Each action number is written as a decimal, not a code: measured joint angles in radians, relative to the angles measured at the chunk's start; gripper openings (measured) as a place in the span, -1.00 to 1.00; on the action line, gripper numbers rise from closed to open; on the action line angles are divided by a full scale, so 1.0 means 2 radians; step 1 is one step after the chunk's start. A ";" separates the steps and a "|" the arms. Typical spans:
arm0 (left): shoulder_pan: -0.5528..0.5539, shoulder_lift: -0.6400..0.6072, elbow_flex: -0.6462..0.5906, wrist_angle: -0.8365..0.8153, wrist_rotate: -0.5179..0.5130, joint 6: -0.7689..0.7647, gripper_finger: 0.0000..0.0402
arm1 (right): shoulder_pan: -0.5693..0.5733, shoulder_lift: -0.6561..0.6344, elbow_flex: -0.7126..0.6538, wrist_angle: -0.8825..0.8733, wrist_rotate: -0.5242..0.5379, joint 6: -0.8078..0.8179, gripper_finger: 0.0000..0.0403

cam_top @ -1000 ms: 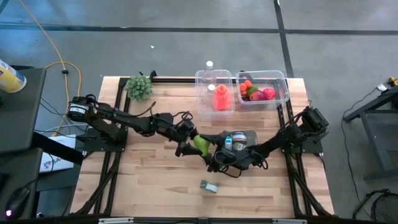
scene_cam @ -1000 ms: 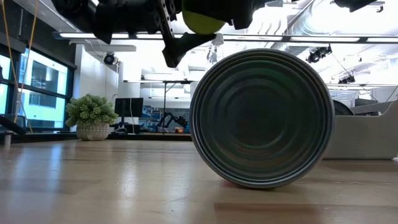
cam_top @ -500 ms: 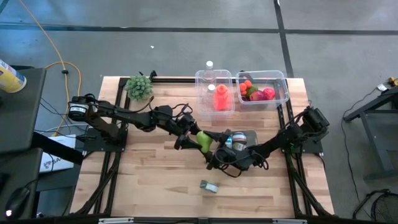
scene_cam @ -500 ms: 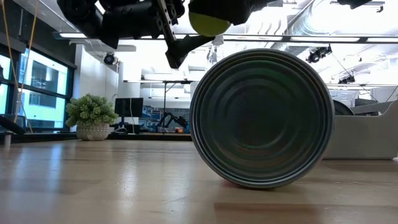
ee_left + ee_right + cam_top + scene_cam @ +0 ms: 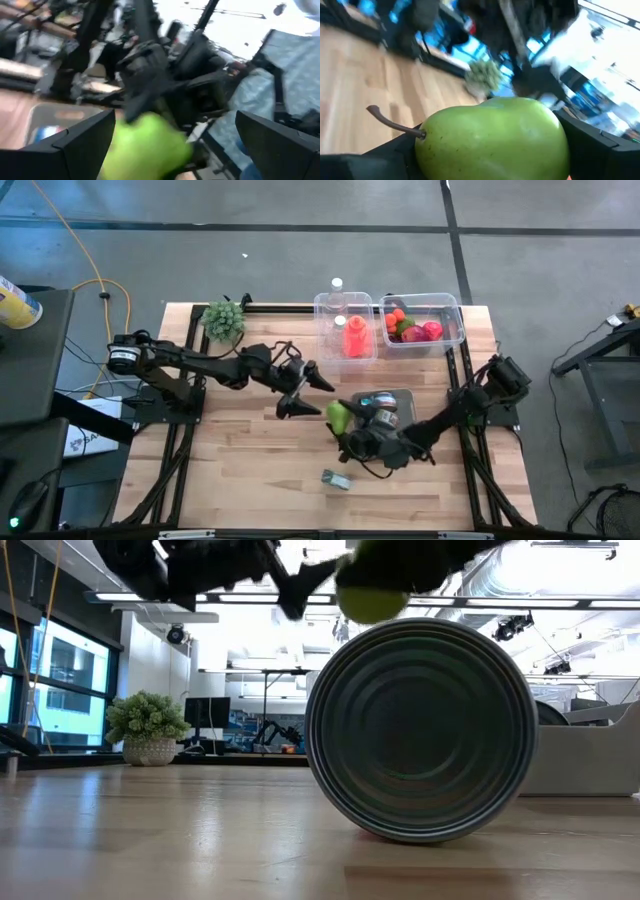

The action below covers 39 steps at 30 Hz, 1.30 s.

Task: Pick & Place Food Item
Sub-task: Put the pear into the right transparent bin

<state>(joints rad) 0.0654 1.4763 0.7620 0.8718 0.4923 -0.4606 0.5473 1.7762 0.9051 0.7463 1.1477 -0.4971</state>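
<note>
My left hand (image 5: 303,388) hovered above the middle of the wooden desk (image 5: 230,450), fingers spread wide and holding nothing. Just right of it, my right hand (image 5: 345,425) gripped the green pear (image 5: 337,416) in the air, near a can (image 5: 336,479) lying below.

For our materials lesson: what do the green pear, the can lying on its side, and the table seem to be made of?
Pear: probably plastic, with smooth, evenly green, slightly glossy skin and a thin brown stem.
Can: metal, its dull grey end stamped with concentric rings.
Table: light wood, with visible plank seams and grain.
</note>
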 joint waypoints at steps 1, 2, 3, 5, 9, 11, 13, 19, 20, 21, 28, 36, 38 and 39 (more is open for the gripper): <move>0.000 -0.002 -0.001 0.005 0.006 0.003 0.99 | 0.004 0.000 0.000 -0.014 0.015 0.007 0.55; 0.000 -0.007 0.000 0.010 0.007 0.007 0.99 | 0.008 0.001 0.000 -0.028 0.028 0.013 0.55; 0.000 -0.012 0.001 0.010 0.009 0.008 0.99 | 0.012 0.001 -0.001 -0.042 0.038 0.020 0.55; 0.000 -0.014 0.001 0.010 0.013 0.009 0.99 | 0.020 0.001 0.000 -0.069 0.047 0.044 0.55; 0.000 -0.012 0.000 0.006 0.044 0.044 0.99 | 0.040 0.000 0.000 -0.128 0.064 0.106 0.58; 0.000 -0.013 0.000 0.005 0.062 0.058 0.99 | 0.049 0.000 0.000 -0.166 0.080 0.144 0.56; -0.002 -0.012 0.000 0.003 0.071 0.059 0.99 | 0.060 0.000 0.000 -0.205 0.097 0.178 0.55; -0.014 -0.012 0.000 0.003 0.072 0.100 0.99 | 0.096 -0.009 0.000 -0.283 0.204 0.225 0.56; -0.017 -0.012 0.000 0.003 0.072 0.106 0.99 | 0.104 -0.013 0.000 -0.298 0.211 0.235 0.57; -0.020 -0.012 0.000 0.003 0.072 0.111 0.99 | 0.110 -0.020 -0.002 -0.312 0.211 0.248 0.57; -0.040 -0.011 0.000 0.002 0.072 0.121 0.99 | 0.138 -0.092 -0.021 -0.435 0.210 0.411 0.55; -0.054 -0.011 0.000 -0.016 0.072 0.132 0.99 | 0.141 -0.228 -0.058 -0.654 0.206 0.664 0.55; -0.056 -0.011 0.000 -0.021 0.071 0.139 0.99 | 0.128 -0.261 -0.068 -0.698 0.197 0.714 0.55; -0.057 -0.011 -0.001 -0.022 0.071 0.143 0.99 | 0.117 -0.276 -0.073 -0.718 0.190 0.736 0.55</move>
<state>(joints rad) -0.0485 1.4540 0.7609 0.8282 0.6340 -0.1754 0.7818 1.2248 0.7591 -0.6887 1.5267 0.9753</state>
